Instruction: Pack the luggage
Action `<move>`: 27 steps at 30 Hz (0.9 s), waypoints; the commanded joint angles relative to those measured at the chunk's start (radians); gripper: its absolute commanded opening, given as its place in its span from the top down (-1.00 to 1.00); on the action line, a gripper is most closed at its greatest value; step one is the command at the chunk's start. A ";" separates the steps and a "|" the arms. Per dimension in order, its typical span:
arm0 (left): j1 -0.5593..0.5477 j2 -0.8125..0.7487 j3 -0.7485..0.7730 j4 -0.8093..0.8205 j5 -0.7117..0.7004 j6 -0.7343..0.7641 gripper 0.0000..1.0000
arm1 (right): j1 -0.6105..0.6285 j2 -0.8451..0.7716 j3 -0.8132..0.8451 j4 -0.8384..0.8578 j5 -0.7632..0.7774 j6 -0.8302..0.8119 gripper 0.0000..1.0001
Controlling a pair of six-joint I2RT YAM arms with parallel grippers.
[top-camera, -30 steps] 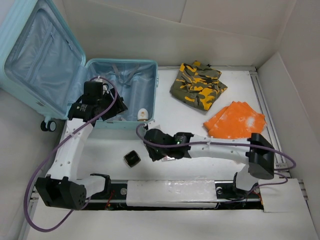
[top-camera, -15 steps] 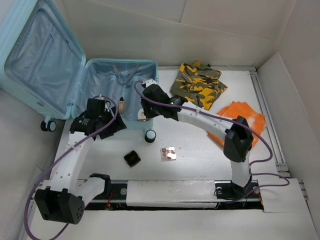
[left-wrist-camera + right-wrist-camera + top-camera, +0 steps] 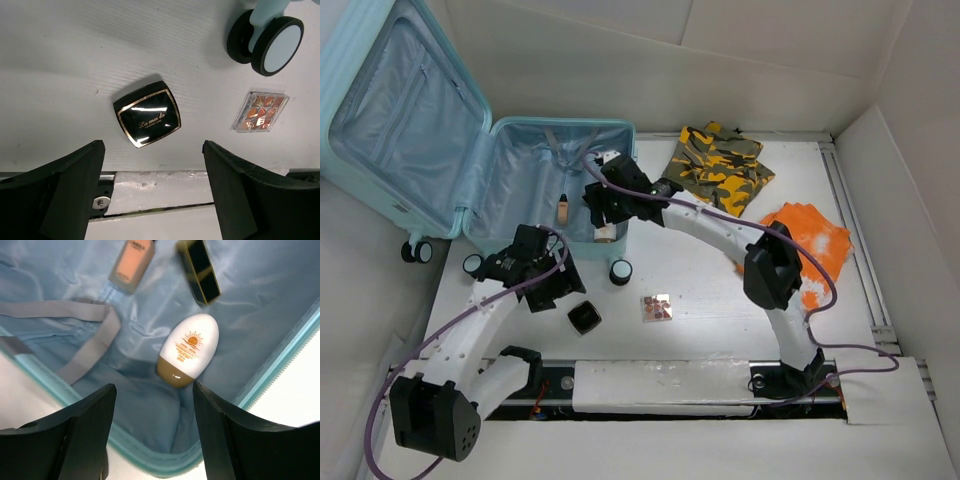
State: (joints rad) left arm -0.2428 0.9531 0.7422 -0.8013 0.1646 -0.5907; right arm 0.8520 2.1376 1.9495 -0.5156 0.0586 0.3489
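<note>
Luggage (image 3: pixel 520 172) open, black compact (image 3: pixel 147 114) lettered "La mei la"

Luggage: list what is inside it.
In the luggage: a white sunscreen bottle, a peach bottle, a black gold-edged case and grey straps. From above, the right end effector hides part of the interior.

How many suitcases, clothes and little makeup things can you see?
Suitcase: 1
Clothes: 2 (camouflage garment, orange cloth)
Makeup things: 5 (sunscreen bottle, peach bottle, black-gold case, black compact, eyeshadow palette)
Total: 8
</note>
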 commanded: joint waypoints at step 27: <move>-0.477 0.073 -0.050 -0.007 -0.275 -0.569 -0.75 | -0.027 -0.956 -0.995 0.048 -0.057 0.039 -0.72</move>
State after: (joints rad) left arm -0.7181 1.0878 0.7277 -0.8089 -0.0891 -1.0080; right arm 0.8097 1.2434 0.9485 -0.5247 0.0193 0.3706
